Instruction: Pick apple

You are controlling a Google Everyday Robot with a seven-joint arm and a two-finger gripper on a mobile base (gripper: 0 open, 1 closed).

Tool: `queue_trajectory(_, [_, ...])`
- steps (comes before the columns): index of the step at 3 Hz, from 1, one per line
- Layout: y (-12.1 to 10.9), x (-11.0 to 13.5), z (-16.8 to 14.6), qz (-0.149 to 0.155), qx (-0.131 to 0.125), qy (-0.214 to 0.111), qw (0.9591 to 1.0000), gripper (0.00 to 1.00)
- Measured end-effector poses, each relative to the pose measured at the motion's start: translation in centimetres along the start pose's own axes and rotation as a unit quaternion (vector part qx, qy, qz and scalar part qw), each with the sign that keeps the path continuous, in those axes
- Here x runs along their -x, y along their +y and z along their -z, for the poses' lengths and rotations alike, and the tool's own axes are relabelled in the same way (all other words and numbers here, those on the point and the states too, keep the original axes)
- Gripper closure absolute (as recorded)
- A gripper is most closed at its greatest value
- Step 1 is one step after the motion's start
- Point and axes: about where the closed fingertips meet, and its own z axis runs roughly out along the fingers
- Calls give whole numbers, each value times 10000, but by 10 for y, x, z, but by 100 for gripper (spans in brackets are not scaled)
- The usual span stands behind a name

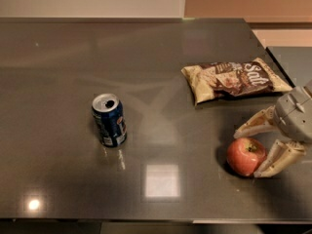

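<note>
The apple (242,158), red with yellowish patches and a stem dimple on top, sits on the dark table (161,72) at the right front. My gripper (248,153) reaches in from the right edge, low over the table. It is partly closed and closing. One tan finger (254,124) lies behind the apple and the other (276,163) lies in front of it at its right. The apple sits partly between the two fingertips and rests on the table.
A blue can (109,120) stands upright left of centre. A snack bag (234,79) lies flat behind the apple. The table's right edge runs just past the bag, and its front edge lies below the apple.
</note>
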Motion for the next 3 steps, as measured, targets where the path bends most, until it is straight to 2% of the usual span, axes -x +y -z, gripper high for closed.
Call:
queue_trajectory(1, [-11,7,12,-244,-49,-78,9997,88])
queue_trajectory(2, [-29,25,37,-473,-125,62,9988,100])
queue_trajectory(3, [-74,59,86,-707,-392,-23,9967,100])
